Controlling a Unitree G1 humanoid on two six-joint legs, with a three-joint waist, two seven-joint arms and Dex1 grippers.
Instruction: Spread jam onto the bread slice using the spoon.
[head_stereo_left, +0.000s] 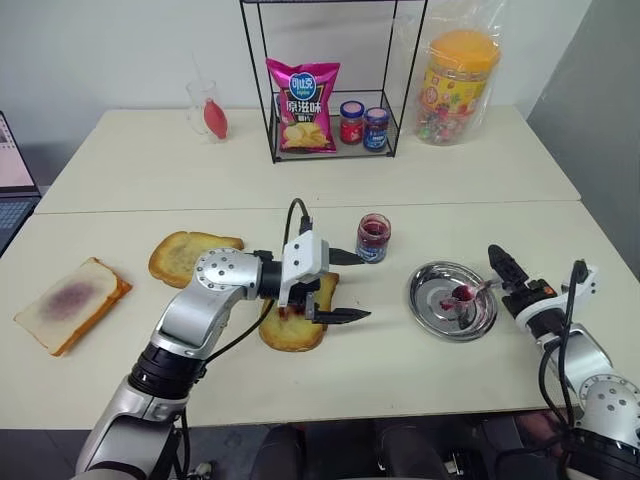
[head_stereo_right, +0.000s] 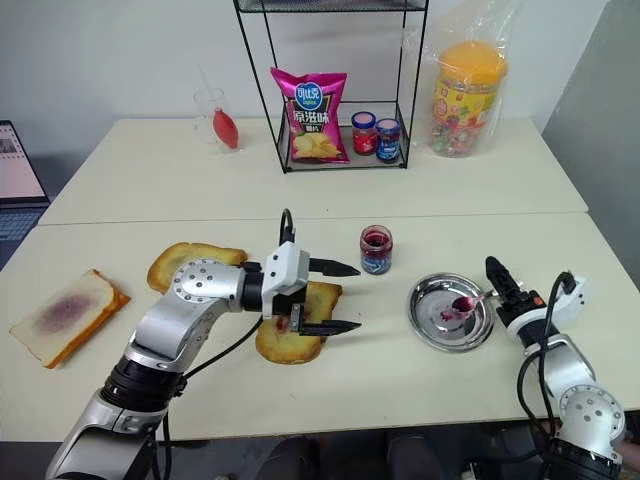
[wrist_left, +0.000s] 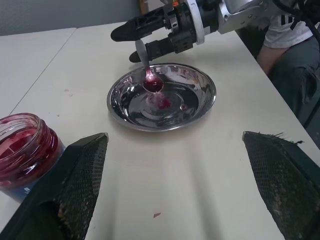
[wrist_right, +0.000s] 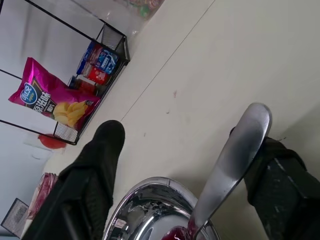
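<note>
The bread slice (head_stereo_left: 285, 338) lies on the near table with a small blob of jam (head_stereo_left: 297, 312) on it. My left gripper (head_stereo_left: 365, 286) hovers open just above its right edge, fingers pointing right toward the steel dish (head_stereo_left: 425, 275). The open glass jar of jam (head_stereo_left: 373, 237) stands just behind that gripper. The spoon (head_stereo_left: 468, 293) rests with its red-smeared bowl in the dish, among jam smears. Its handle leans out over the rim between the spread fingers of my right gripper (head_stereo_left: 498, 272), against one finger (wrist_right: 280, 175). That gripper is open at the dish's right side.
A pale slice with a purple stain (head_stereo_left: 72, 303) and a golden toast (head_stereo_left: 185, 255) lie to the left. On the far table stand a wire rack (head_stereo_left: 262, 100) with a crisp bag (head_stereo_left: 303, 105) and two lidded jars (head_stereo_left: 363, 123), a sweets tub (head_stereo_left: 458, 85) and a glass (head_stereo_left: 207, 108).
</note>
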